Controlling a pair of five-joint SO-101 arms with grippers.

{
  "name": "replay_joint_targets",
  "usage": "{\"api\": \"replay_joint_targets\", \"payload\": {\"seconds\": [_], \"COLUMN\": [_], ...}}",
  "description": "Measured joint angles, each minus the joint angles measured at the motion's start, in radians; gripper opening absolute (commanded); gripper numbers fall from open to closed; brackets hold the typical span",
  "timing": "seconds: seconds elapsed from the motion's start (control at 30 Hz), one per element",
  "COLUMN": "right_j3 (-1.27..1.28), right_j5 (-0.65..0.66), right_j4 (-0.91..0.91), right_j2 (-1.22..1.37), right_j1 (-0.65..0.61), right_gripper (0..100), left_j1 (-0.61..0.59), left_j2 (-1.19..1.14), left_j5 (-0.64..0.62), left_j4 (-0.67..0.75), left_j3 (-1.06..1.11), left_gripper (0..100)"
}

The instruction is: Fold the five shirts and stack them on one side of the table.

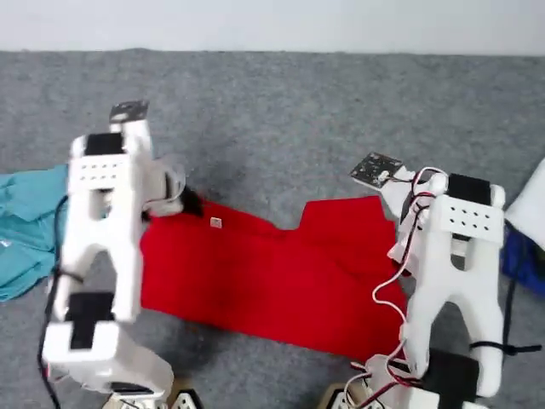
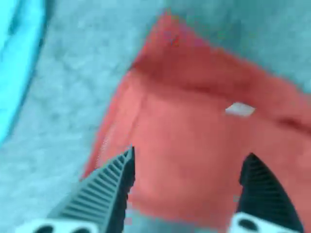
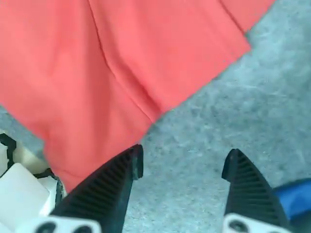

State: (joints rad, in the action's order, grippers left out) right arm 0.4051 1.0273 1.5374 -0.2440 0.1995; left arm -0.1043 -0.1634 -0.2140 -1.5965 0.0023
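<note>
Well, both hands hang spread and empty. Right under the left hand (image 2: 189,155) lies a corner of the red shirt (image 2: 194,131), its label (image 2: 239,109) just past the fingertips. The right hand (image 3: 185,151) sits over the far edge, half above bare tabletop (image 3: 233,111). I'd have each drop squarely onto its own edge and pinch cloth before both lift together. From above, the arms mask both hands. Farther out, a teal shirt (image 1: 25,221) and a blue thing (image 1: 521,256) are cut off; whether the blue is a shirt I can't tell.
</note>
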Motion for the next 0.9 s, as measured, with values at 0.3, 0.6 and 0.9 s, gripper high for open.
{"api": "replay_joint_targets", "payload": {"seconds": [0.3,0.6,0.9], "right_j3": [0.000,0.000,0.000], "right_j5": [-0.011,-0.012,-0.012], "right_j4": [0.000,0.000,0.000], "right_j2": [-0.002,-0.002,-0.002], "right_j1": [-0.002,-0.002,-0.002], "right_gripper": [27.0,27.0,27.0], "left_j1": [-0.006,-0.029,-0.031], "left_j2": [-0.350,-0.371,-0.433], "left_j5": [-0.488,-0.563,-0.563], "left_j4": [-0.121,-0.127,-0.127], "left_j3": [-0.368,-0.394,-0.394], "left_gripper": [25,5,23]}}
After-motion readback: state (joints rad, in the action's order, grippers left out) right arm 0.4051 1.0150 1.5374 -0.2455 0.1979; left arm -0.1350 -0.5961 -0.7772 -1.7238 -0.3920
